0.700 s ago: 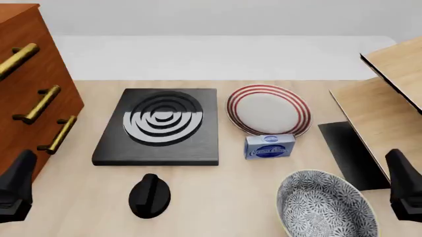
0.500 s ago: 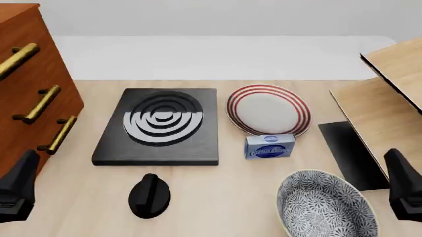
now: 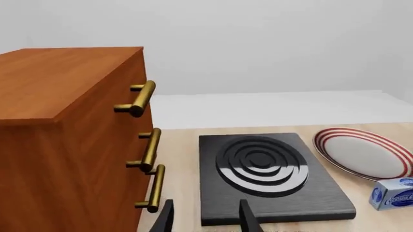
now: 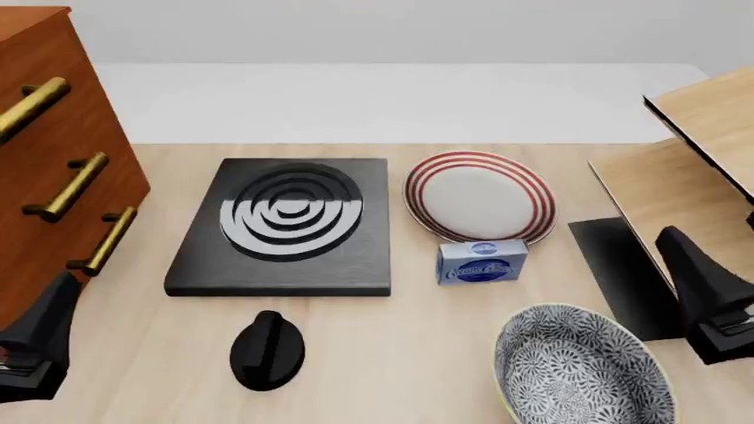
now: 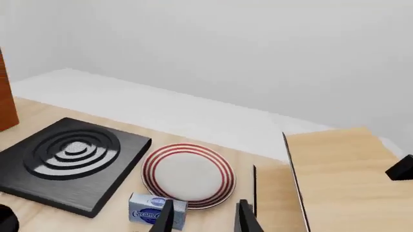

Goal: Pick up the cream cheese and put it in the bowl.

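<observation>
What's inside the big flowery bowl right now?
Nothing that shows: the large grey-blue floral bowl has only its speckled pattern inside. The small light-blue cream cheese box sits on the table beyond it. The bowl's near edge is cut off.

Bright even simulator light, soft faint shadows, sharp, no glare

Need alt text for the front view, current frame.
A light-blue cream cheese box sits untouched on the wooden table, just before a red-ringed plate, with the speckled bowl nearer the camera. The left tool and right tool hover at the edges.
</observation>
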